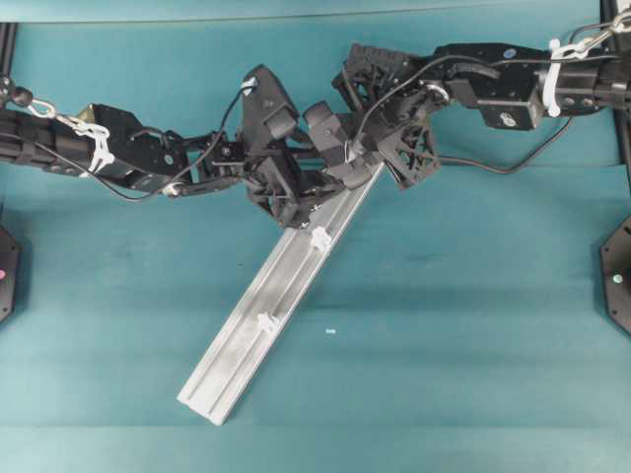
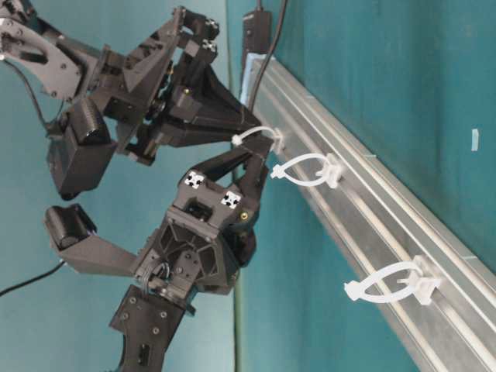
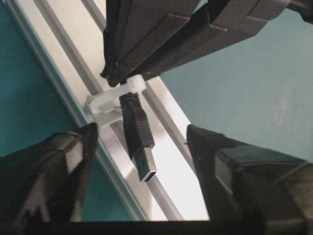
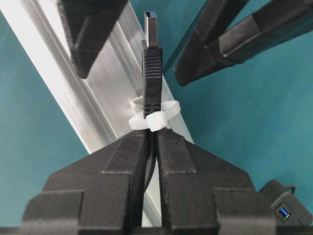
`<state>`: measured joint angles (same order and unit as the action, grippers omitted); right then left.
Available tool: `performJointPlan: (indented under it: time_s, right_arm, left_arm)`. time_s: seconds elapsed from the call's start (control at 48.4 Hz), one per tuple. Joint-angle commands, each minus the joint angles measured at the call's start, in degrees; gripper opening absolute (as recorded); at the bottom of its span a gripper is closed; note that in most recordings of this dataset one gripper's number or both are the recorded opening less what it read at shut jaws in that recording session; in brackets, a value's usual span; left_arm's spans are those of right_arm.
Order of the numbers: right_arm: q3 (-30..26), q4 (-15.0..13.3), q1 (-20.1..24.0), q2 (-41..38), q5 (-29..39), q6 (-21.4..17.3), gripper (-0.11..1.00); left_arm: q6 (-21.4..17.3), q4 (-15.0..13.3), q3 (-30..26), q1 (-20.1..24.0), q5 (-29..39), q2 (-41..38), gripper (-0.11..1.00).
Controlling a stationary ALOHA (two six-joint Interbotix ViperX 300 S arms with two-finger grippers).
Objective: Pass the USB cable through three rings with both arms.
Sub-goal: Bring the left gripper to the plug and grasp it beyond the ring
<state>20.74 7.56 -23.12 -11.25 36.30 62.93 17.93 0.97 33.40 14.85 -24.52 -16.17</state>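
Observation:
The USB cable's dark plug [image 3: 139, 142] pokes metal tip first through the first of the three rings [image 3: 132, 88], a white loop on the silver rail [image 1: 251, 340]. My right gripper [image 4: 152, 134] is shut on the thin cord just behind that ring [image 4: 154, 117], with the plug [image 4: 152, 54] standing out beyond it. My left gripper [image 3: 142, 164] is open; its two fingers [image 3: 63, 166] flank the plug without touching it. The other two rings [image 1: 320, 236] [image 1: 266, 320] hold nothing and stand lower along the rail, also visible in the table-level view [image 2: 306, 172] [image 2: 391, 283].
A black hub with a blue port [image 4: 286, 208] lies on the teal table beside the rail's upper end. Both arms crowd over that end of the rail [image 2: 372, 201]. A tiny white scrap [image 1: 330, 331] lies right of the rail.

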Motion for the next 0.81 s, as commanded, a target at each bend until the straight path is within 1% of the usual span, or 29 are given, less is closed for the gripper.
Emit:
performJointPlan:
  time_s: [0.0,0.062,0.227,0.289,0.578,0.682,0.785]
  right_arm:
    - [-0.35,0.35,0.35,0.0,-0.09,0.18,0.08]
    - [-0.26,0.26,0.35,0.0,-0.26,0.18,0.08]
    - [-0.26,0.26,0.35,0.09,-0.35,0.0,0.08]
    - [-0.26,0.26,0.44,0.09,-0.35,-0.09,0.08]
    - [-0.18,0.26,0.53,0.09,-0.79,-0.18,0.08]
    - [-0.18,0.26,0.62,0.18,-2.02,-0.62,0.08]
    - [0.26,0.26,0.97,0.26,-2.81,-2.11,0.08]
  left_arm:
    - [0.09,0.09,-0.53,-0.18,-0.18,0.62,0.73]
    - [-0.09,0.09,-0.62,-0.18,-0.09,0.53,0.61]
    - [-1.05,0.35,-0.26,-0.26,0.18,0.7,0.2]
    - [-1.05,0.35,-0.09,-0.26,0.62,0.7,0.11]
    - [-0.88,0.35,-0.44,-0.35,0.79,0.79,0.1]
    - [-0.26,0.53,-0.09,-0.26,1.05,0.88,0.1]
    - [-0.26,0.35,0.0,-0.35,1.05,0.88,0.1]
